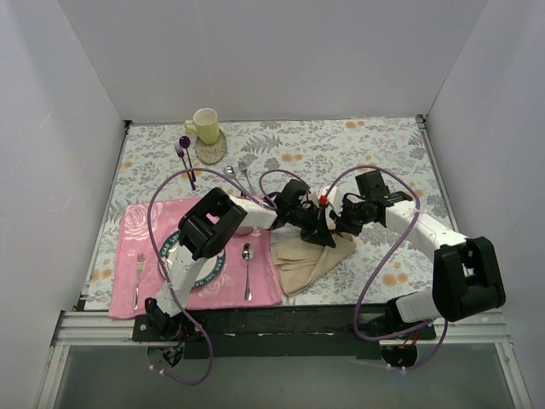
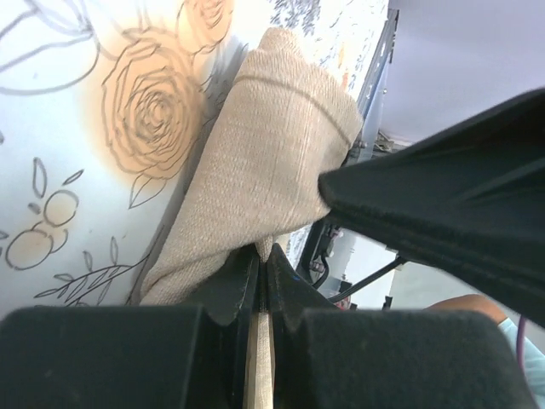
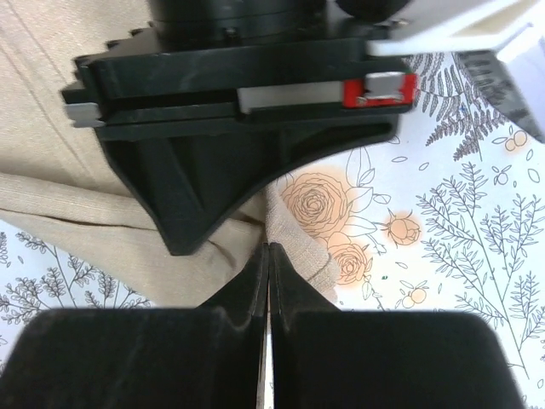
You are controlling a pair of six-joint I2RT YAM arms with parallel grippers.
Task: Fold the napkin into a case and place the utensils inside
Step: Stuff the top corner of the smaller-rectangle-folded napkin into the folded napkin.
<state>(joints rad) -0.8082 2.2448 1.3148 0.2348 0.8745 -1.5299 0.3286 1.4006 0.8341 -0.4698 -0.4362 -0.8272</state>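
The beige napkin (image 1: 308, 261) lies crumpled on the tablecloth, right of the pink placemat. My left gripper (image 1: 318, 232) is shut on the napkin (image 2: 264, 145), and a strip of cloth shows between its jaws (image 2: 262, 256). My right gripper (image 1: 341, 223) faces it closely and is shut (image 3: 269, 249), its tips pinching a raised fold of the napkin (image 3: 128, 230). The left gripper's black body (image 3: 230, 128) fills the top of the right wrist view. A small silver spoon (image 1: 229, 171) and fork (image 1: 245, 174) lie near the coaster at the back.
A pink floral placemat (image 1: 136, 223) holds a plate (image 1: 218, 265), a fork (image 1: 138, 278) and a long spoon (image 1: 247, 268). A yellow mug (image 1: 204, 125) sits on a coaster beside purple-handled utensils (image 1: 184, 156). White walls enclose the table.
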